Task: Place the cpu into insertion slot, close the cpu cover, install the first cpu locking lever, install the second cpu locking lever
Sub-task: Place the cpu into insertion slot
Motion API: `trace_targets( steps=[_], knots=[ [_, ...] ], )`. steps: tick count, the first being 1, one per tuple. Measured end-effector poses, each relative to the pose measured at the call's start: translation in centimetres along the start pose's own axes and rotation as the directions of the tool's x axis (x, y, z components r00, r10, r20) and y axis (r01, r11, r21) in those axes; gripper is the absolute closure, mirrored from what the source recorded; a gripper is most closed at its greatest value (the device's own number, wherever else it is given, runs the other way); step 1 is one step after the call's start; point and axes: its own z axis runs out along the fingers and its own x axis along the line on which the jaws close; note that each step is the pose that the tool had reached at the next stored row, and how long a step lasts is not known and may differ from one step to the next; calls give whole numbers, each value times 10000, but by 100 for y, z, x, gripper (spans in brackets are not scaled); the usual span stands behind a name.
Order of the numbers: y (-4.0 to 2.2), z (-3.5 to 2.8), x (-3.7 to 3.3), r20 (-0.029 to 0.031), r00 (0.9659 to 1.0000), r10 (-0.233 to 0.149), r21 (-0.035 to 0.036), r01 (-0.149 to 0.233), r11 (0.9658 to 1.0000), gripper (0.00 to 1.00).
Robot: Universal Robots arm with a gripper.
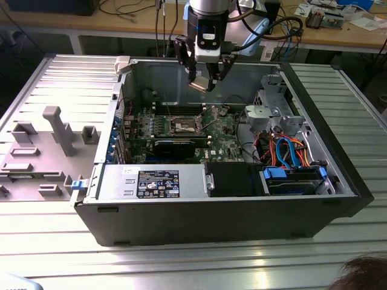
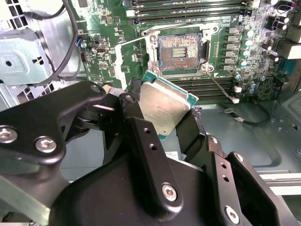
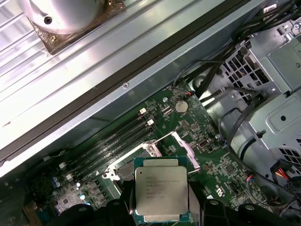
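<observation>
Grey moulded fixture blocks (image 1: 57,130): several, on the ribbed metal table (image 1: 181,266) at the exterior view's left; the lowest ones are cut off by the edge

Black open computer case (image 1: 230,211): one, lying on the table; one green circuit board (image 1: 151,130) inside

Black label (image 1: 158,183): one, on the silver box along the case's near wall; its white print is too small to make out

Black two-fingered gripper (image 1: 201,83): one, above the board inside the case's opening; jaws clenched on two opposite edges of the chip; in the second wrist view its fingers (image 2: 133,104) hide part of the chip's sides

Silvery-grey flat square cpu (image 1: 198,84) (image 2: 164,106) (image 3: 161,194): one, in the air between the fingers, clear of the board, near the socket yet apart from it; faint grey print on its top, not legible

Tan-gold square insertion slot (image 1: 183,125) (image 2: 179,52): one, dark-rimmed; contact field bare in the second wrist view

Silver thin-framed cpu cover (image 3: 186,149): one, beside the socket, not over the contacts; partly hidden by the chip; its tilt is hard to tell

Long black memory slots (image 2: 188,9): on both sides of the socket; the outer ones are cut off, so no count

Blue and orange cables (image 1: 284,151): one tangled bundle at the exterior view's right; number unclear

Dark hair (image 1: 363,272): a person's head, cut off at the corner
</observation>
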Motion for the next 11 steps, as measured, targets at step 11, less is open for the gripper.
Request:
trace_targets(
  steps=[11],
  knots=[
    [0, 0, 0, 8, 9999, 109, -1, -109, 9999, 45]
  ],
)
